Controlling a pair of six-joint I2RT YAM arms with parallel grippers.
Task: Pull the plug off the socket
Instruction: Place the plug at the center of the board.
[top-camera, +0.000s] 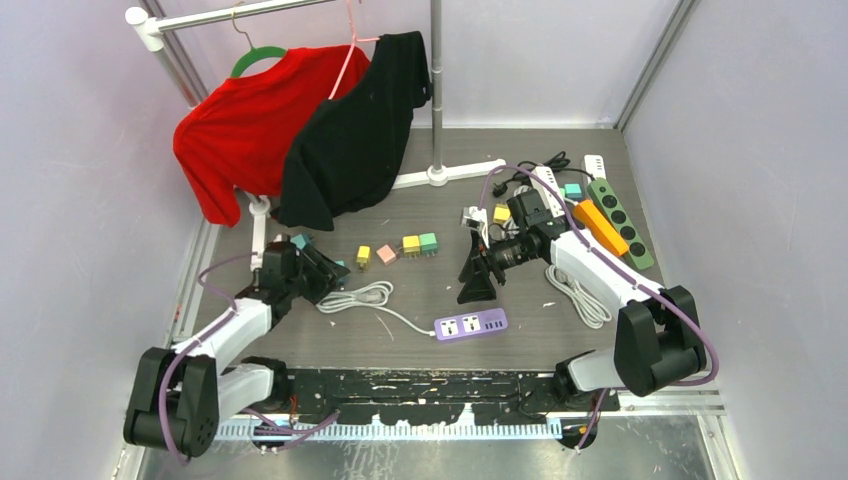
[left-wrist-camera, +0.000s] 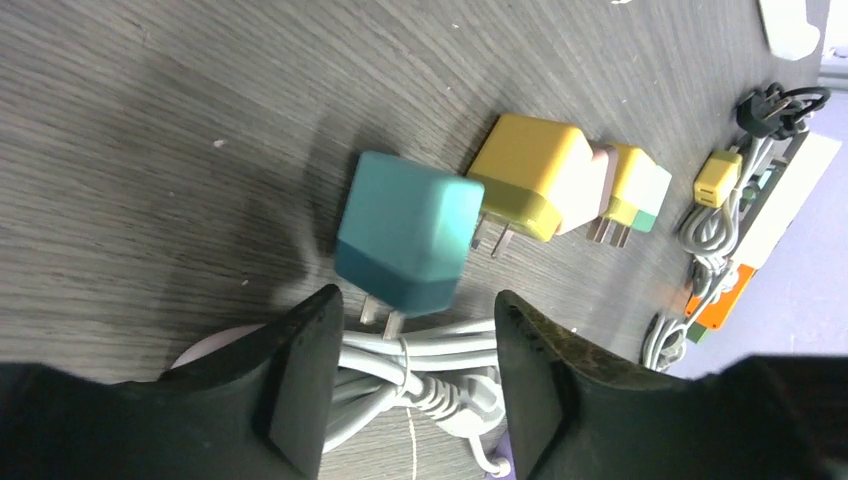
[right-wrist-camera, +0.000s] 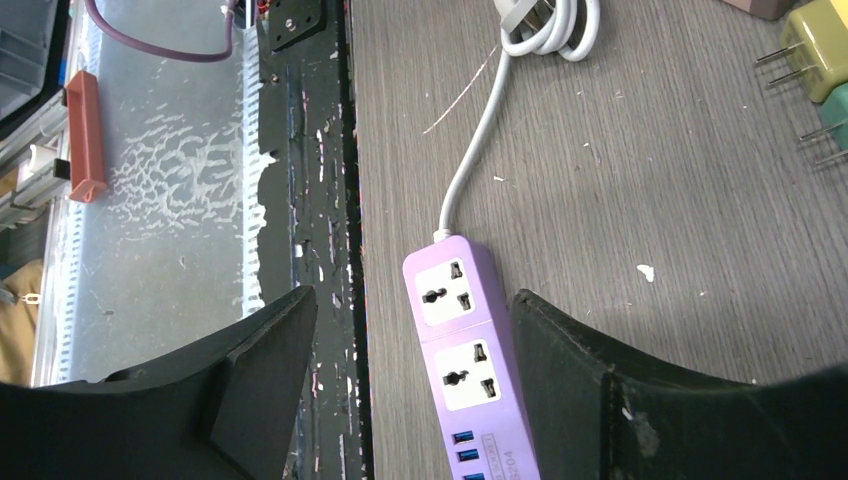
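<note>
The teal plug (left-wrist-camera: 405, 235) is free of any socket, its two prongs bare, and sits just past my left fingertips above the coiled white cable (left-wrist-camera: 420, 365). My left gripper (left-wrist-camera: 415, 300) is open and holds nothing; it hovers at the table's left (top-camera: 325, 270). The purple socket strip (right-wrist-camera: 470, 345) lies near the front edge (top-camera: 470, 325) with both sockets empty. Above that strip, my right gripper (right-wrist-camera: 412, 295) hangs open without touching it (top-camera: 478, 280).
A yellow plug (left-wrist-camera: 535, 180) and several other small coloured plugs (top-camera: 411, 244) lie mid-table. Green (top-camera: 620, 222), orange (top-camera: 600, 227) and white (top-camera: 548, 190) power strips with cables crowd the back right. A clothes rack with a red shirt (top-camera: 240, 130) and a black shirt (top-camera: 355, 140) stands at the back left.
</note>
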